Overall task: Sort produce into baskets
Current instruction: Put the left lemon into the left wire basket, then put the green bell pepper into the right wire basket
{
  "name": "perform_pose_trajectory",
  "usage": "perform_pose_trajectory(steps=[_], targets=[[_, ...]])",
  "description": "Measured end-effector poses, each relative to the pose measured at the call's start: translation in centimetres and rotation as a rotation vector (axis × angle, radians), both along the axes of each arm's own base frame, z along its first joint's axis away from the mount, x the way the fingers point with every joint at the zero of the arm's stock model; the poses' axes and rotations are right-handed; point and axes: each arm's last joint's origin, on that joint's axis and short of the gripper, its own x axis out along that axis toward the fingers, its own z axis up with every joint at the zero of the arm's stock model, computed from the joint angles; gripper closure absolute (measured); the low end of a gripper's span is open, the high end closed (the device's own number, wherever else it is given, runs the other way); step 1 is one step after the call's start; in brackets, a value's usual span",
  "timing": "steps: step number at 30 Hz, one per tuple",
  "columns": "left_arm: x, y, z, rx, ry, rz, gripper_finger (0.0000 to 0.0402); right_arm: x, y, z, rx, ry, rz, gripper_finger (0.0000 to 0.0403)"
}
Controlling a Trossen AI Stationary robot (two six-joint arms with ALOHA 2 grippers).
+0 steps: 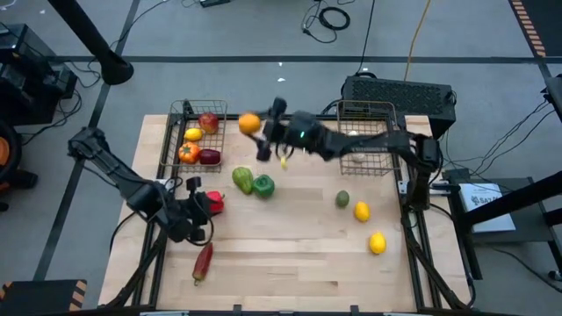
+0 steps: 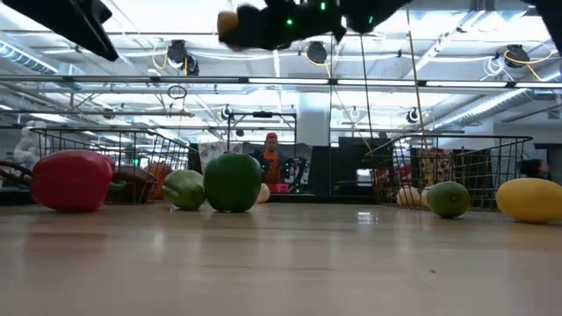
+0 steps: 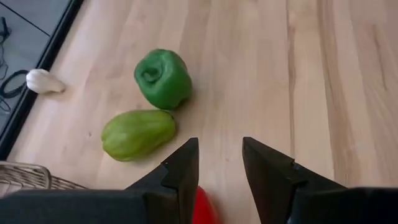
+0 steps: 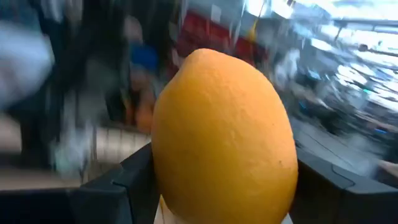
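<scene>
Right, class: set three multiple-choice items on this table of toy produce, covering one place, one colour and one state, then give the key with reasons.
1. The green pepper lies: A in a basket; B on the table beside a pale green fruit; C in a tool.
2. The long chili is: A red; B yellow; C white.
3. The right tool is: A open and empty; B lying on the table; C shut on an orange.

Key: B, as both rest side by side on the wood; A, as it shows dark red; C, as the orange sits between its fingers in mid-air.
</scene>
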Motion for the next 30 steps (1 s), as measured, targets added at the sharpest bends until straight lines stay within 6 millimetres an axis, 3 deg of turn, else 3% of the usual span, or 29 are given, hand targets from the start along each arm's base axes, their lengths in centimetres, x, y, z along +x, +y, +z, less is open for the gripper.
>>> perform_pose_trajectory(steps=[4,9,15,20,24,30], targets=[[-0.4,-0.4,-0.3,-0.014,-0.007,0.002,0.0269,0.9,-4.0,-0.9,0.158,-0.177,0.075,0.0143],[-0.5,-0.6,-0.2,0.007,-0.05,0.027,0.0269,4.5,-6.6,-3.8,0.28,-0.106,0.09,0.0143],[-0.6,-0.6,-0.2,0.012,-0.052,0.027,0.0269,9.8,-6.6,-6.8,0.325,0.013,0.121,0.0143],[-0.6,-0.6,-0.2,0.013,-0.05,0.027,0.0269,12.7,-6.1,-8.2,0.338,0.052,0.138,0.0138],[-0.6,-0.6,-0.2,0.015,-0.048,0.025,0.0269,13.7,-5.9,-9.4,0.377,0.085,0.141,0.0113],[-0.6,-0.6,-0.2,0.015,-0.048,0.023,0.0269,13.3,-6.0,-9.4,0.425,0.167,0.126,0.0065]])
